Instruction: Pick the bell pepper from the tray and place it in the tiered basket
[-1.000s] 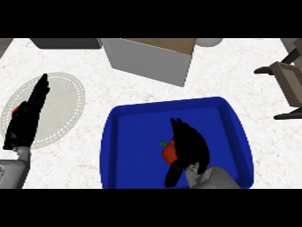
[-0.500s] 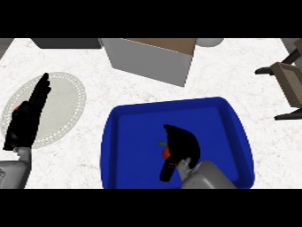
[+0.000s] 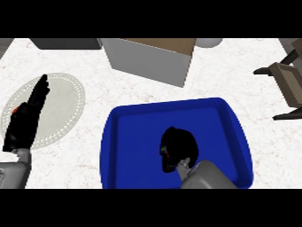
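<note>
A blue tray (image 3: 133, 128) lies on the white counter at the lower middle. My right hand (image 3: 178, 146) rests inside it with its fingers curled over the red bell pepper (image 3: 168, 153), of which only a thin sliver shows at the hand's left edge. The tiered basket (image 3: 297, 75), a brown and dark frame, stands at the right edge. My left hand (image 3: 25, 117) lies open with straight fingers over a pale round plate (image 3: 65, 99) at the left.
A grey box with a brown top (image 3: 153, 57) stands behind the tray. A dark grey object (image 3: 65, 43) and a pale round one (image 3: 209, 42) sit along the far edge.
My right hand has closed down over the bell pepper, which showed more red a second ago. The left hand has barely shifted.
</note>
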You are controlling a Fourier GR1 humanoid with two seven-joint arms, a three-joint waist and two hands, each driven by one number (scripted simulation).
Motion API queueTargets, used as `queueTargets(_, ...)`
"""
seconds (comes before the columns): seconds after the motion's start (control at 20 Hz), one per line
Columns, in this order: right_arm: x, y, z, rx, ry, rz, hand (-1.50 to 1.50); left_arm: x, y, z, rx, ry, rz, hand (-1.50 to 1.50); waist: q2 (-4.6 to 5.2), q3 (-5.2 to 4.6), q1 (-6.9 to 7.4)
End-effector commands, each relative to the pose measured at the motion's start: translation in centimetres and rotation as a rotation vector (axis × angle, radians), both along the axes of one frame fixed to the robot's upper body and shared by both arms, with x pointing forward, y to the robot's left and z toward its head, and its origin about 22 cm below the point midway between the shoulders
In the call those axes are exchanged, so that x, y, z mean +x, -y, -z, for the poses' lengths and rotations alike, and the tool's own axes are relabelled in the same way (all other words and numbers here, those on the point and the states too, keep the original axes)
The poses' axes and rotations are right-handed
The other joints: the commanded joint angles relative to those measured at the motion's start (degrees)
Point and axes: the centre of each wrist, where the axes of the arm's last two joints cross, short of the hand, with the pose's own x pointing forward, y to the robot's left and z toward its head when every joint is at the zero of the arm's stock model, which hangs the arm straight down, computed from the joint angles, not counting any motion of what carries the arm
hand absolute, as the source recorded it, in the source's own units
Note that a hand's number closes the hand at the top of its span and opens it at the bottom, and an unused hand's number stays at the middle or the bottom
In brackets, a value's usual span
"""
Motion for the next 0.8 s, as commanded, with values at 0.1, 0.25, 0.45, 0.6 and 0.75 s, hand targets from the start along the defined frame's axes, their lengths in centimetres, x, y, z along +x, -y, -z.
queueTargets(0.1, -3.0, -0.9, -1.4, 0.122, -0.037, 0.059, 1.50, -0.9, 0.9, 0.6, 0.020, -0.013, 0.007, 0.00, 0.30, 0.22, -0.03)
queueTargets(0.25, 0.0, 0.0, -1.4, 0.166, 0.022, 0.106, 1.50, -0.6, 0.0, -1.2, -0.011, 0.001, 0.017, 0.00, 0.39, 0.22, 0.17)
queueTargets(0.45, -0.5, 1.8, -9.6, 0.239, 0.221, 0.106, 1.50, -1.8, -0.5, 0.8, 0.008, -0.018, 0.007, 0.00, -0.03, 0.20, -0.36)
queueTargets(0.6, -0.9, 3.1, -14.9, 0.264, 0.373, 0.026, 1.50, 0.7, -1.6, 1.0, 0.006, -0.001, -0.024, 0.00, 0.20, 0.12, -1.53)
queueTargets(0.75, -2.2, 4.8, -20.5, 0.395, 0.518, 0.086, 1.50, -0.6, -0.7, 1.1, 0.008, -0.021, -0.014, 0.00, -0.27, 0.12, -1.29)
